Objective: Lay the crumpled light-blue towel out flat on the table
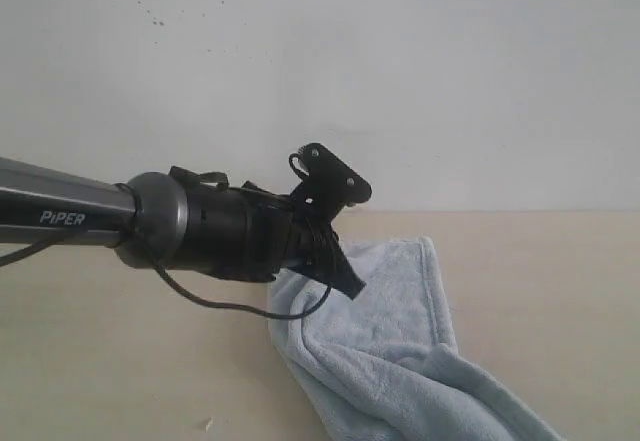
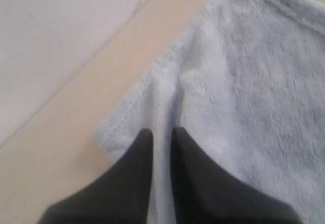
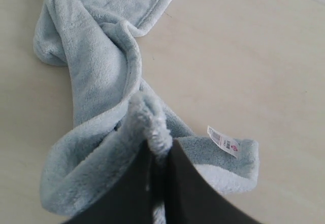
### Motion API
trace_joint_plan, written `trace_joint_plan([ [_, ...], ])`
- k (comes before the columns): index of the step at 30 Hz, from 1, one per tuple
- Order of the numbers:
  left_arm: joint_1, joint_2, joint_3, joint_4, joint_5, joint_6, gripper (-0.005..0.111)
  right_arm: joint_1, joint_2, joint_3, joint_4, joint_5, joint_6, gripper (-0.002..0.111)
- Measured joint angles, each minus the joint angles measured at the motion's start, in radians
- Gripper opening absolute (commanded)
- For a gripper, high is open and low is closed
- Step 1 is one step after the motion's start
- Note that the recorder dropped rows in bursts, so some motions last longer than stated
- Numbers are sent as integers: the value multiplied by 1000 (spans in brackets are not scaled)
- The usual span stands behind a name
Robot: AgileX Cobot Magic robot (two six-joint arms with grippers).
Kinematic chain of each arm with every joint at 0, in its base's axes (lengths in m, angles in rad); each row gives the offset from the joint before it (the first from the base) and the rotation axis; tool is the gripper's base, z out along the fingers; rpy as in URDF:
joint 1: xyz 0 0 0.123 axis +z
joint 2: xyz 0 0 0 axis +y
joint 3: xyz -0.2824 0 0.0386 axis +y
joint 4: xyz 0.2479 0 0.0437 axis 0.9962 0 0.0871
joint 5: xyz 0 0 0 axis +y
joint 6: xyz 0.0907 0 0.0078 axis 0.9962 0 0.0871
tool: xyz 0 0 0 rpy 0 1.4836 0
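Towel [image 3: 96, 82]; white care label [image 3: 223, 141] only in right wrist view

You have the towel [image 1: 400, 361] lying on the table [image 1: 560, 291], folded over itself, running from the middle of the exterior view down to its lower right edge. The wall [image 1: 400, 61] stands behind the table's far edge. Your left hand [image 2: 160, 132] reaches in from the left and sits near a corner on the towel's left side, above the cloth with nothing between its fingers. Your right hand [image 3: 161, 150] has a raised fold of the towel between its fingers, and the label [image 3: 223, 141] lies just beside it on a towel corner resting on the table.
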Motion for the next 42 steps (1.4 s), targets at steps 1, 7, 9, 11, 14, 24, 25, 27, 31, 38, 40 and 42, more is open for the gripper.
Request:
trace_joint_plan([
  [1, 13, 12, -23, 0, 29, 0, 13, 0, 0, 0, 0, 0, 0, 0],
  [7, 30, 115, -128, 0, 131, 0, 13, 0, 0, 0, 0, 0, 0, 0],
  [9, 30, 153, -147, 0, 135, 2, 13, 0, 0, 0, 0, 0, 0, 0],
  [11, 30, 193, -165, 0, 140, 4, 13, 0, 0, 0, 0, 0, 0, 0],
  [14, 30, 232, -184, 0, 142, 10, 13, 0, 0, 0, 0, -2, 0, 0],
  [24, 30, 260, -200, 0, -11, 67, 13, 0, 0, 0, 9, -50, 0, 0],
  [25, 30, 263, -200, 0, -39, 67, 13, 0, 0, 0, 11, -50, 0, 0],
  [27, 31, 265, -201, 0, -108, 69, 13, 0, 0, 0, 15, -52, 0, 0],
  [31, 31, 269, -201, -1, -264, 69, 13, 0, 0, 0, 16, -54, 0, 0],
  [38, 34, 227, -201, 6, -505, 70, 12, 0, 0, 0, 19, -63, 0, 0],
  [40, 36, 204, -201, 23, -510, 70, 10, 0, 0, 0, 21, -67, 0, 0],
  [42, 36, 175, -201, 36, -471, 70, 9, 0, 0, 0, 23, -68, 0, 0],
])
